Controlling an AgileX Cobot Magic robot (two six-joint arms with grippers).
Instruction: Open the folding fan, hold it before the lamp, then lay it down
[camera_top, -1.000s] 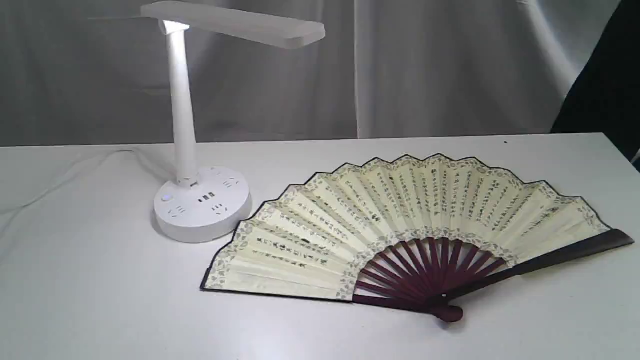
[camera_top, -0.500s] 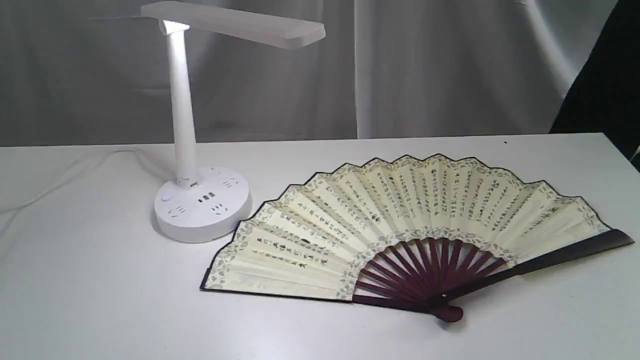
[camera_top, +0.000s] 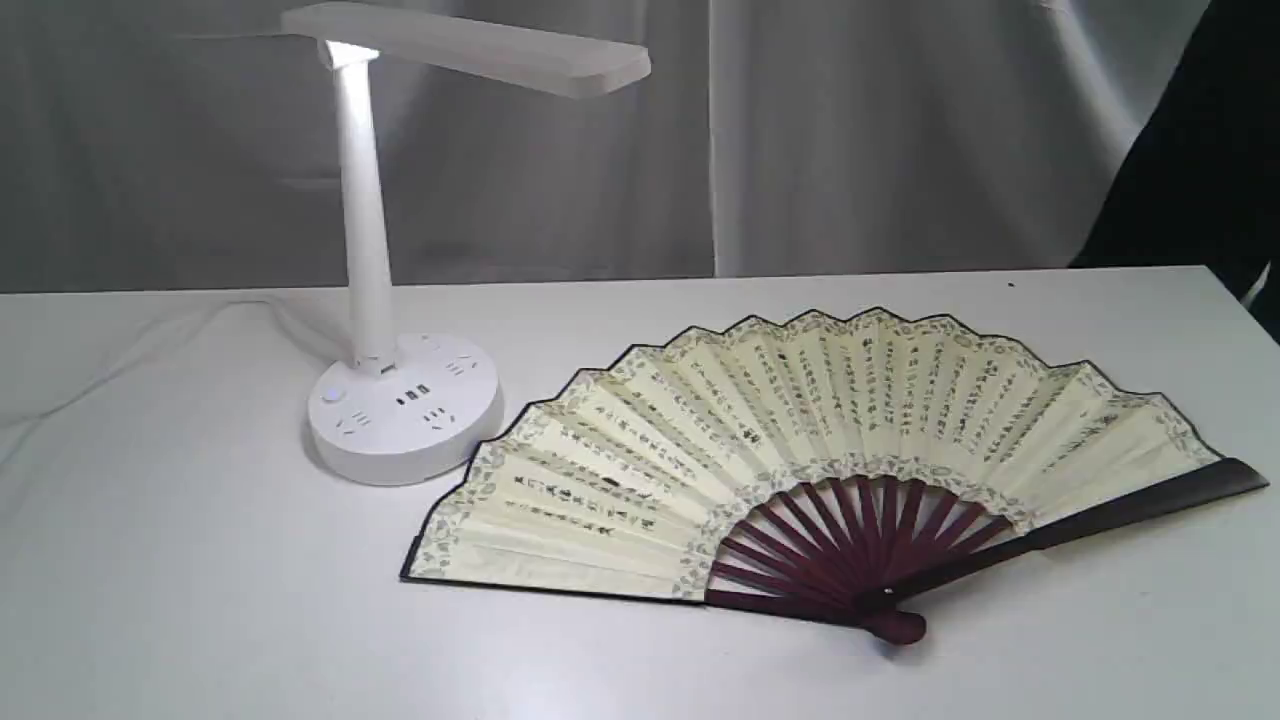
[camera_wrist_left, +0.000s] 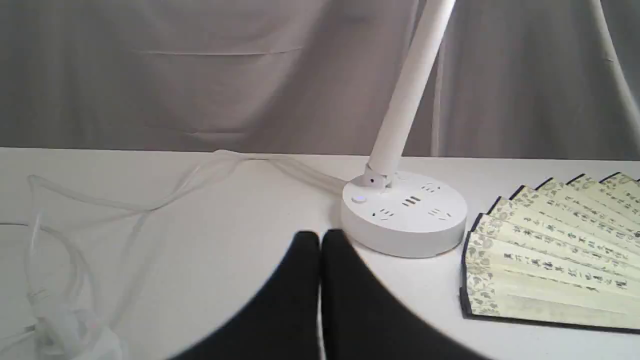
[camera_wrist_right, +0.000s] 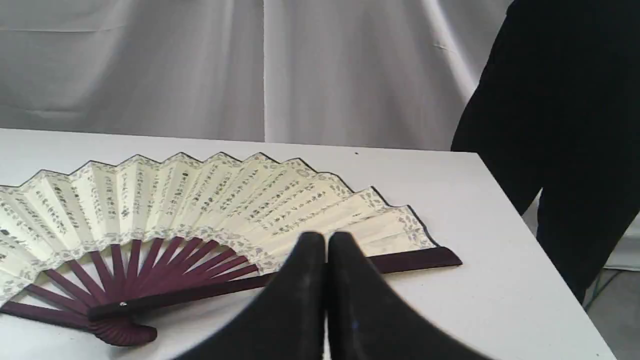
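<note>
The folding fan (camera_top: 800, 450) lies fully spread and flat on the white table, cream leaf with black script, maroon ribs meeting at a pivot near the front. The lamp (camera_top: 390, 300) stands to its left, white bar head lit, round base beside the fan's left edge. Neither gripper shows in the exterior view. In the left wrist view my left gripper (camera_wrist_left: 320, 240) is shut on nothing, well short of the lamp's base (camera_wrist_left: 405, 215) and the fan's edge (camera_wrist_left: 550, 260). My right gripper (camera_wrist_right: 326, 242) is shut and empty, well away from the fan's (camera_wrist_right: 200, 200) dark guard.
A white cord (camera_wrist_left: 100, 210) loops over the table left of the lamp. A person in dark clothes (camera_top: 1190, 170) stands at the table's right end. The table's right edge (camera_wrist_right: 545, 260) drops off beside the fan. Grey curtain hangs behind.
The dark-clothed person at the right edge has shifted slightly leftward. Fan and lamp have not moved.
</note>
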